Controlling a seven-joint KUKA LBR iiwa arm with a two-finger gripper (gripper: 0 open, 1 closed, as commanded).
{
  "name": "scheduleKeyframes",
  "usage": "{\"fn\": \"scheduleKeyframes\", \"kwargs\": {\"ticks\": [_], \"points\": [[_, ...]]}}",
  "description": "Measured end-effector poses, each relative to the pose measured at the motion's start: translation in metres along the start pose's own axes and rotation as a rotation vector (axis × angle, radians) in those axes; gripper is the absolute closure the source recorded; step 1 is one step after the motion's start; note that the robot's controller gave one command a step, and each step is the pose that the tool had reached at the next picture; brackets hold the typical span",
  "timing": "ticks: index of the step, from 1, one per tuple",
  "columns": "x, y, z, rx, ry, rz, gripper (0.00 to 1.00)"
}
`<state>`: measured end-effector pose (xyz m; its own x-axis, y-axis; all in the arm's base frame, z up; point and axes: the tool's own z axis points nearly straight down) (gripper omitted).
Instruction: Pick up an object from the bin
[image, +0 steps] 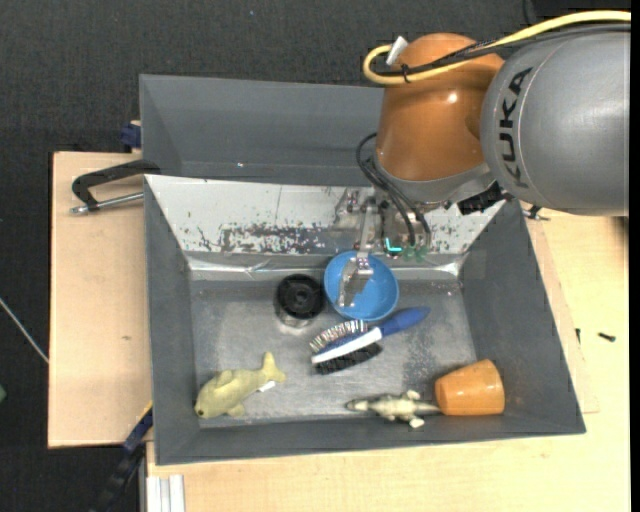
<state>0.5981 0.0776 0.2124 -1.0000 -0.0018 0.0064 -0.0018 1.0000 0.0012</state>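
In the grey bin (170, 300), a yellow toy fish (238, 386) lies left, a black cap (296, 296) midway and a blue cup (375, 293) by the back wall. Pinching the cup's rim squarely, clear of the brush (345, 346), seems wisest. The gripper (352, 282) hangs straight down over it; released or clenched, I cannot tell.

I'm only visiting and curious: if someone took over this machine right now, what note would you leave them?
The gripper hangs over the blue cup at the back middle of the bin; nothing seen held.
Black round cap lies left of that cup, the blue-handled brush in front of it.
Yellow fish toy front left; small lizard toy and orange cup front right.
Done: nothing lifted out.
Left: grasp one thing and raise it.
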Motion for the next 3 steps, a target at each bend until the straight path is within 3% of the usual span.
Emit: {"fn": "scheduleKeyframes", "kwargs": {"ticks": [1,2,3], "points": [[0.004,-0.045,0.140,-0.002,-0.016,0.071,0.00],[0.008,-0.044,0.137,-0.001,0.009,0.067,1.00],[0.004,-0.031,0.054,-0.002,-0.018,0.063,1.00]]}}
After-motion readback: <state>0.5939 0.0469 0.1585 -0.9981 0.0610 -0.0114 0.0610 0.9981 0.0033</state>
